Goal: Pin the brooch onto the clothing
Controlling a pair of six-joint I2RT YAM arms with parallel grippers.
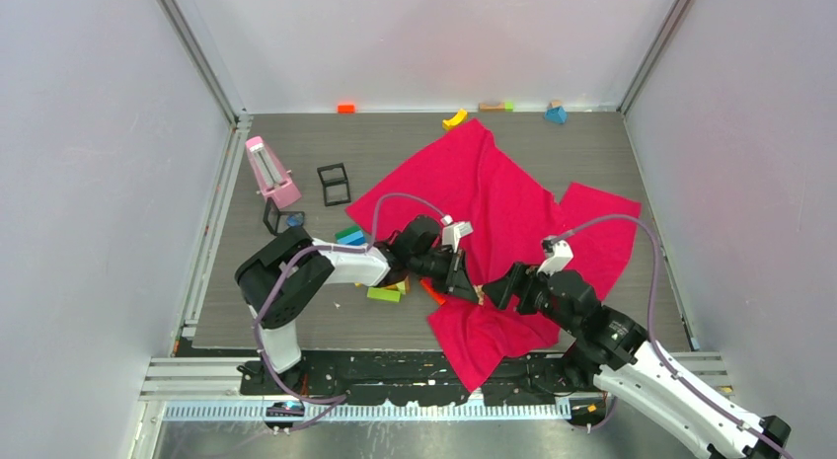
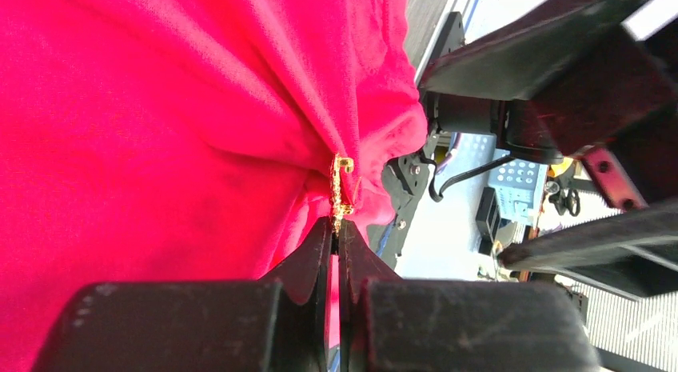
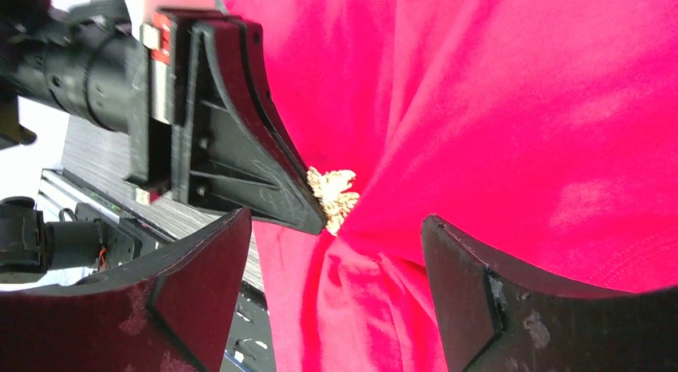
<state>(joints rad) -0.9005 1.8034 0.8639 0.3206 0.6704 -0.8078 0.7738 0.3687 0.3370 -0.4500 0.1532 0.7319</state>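
Underneath, the grey table (image 1: 395, 143) is covered at centre and right by the rumpled crimson clothing (image 1: 498, 188). The left gripper (image 2: 337, 226) is set against a bunched fold of the cloth. Its jaws are pressed almost together on the brooch (image 2: 342, 184), a small gold-coloured piece held against the fabric at the fingertips. The right gripper (image 3: 337, 228) is held just beside it with jaws spread wide and nothing gripped, and the fold and brooch are seen between its fingers.

A grey wood-grain bench (image 1: 592, 153) sits boxed in by pale, evenly lit walls (image 1: 89, 183), with metal posts (image 1: 194, 54) at the back corners and what looks like a slotted rail (image 1: 188, 378) along the near edge.
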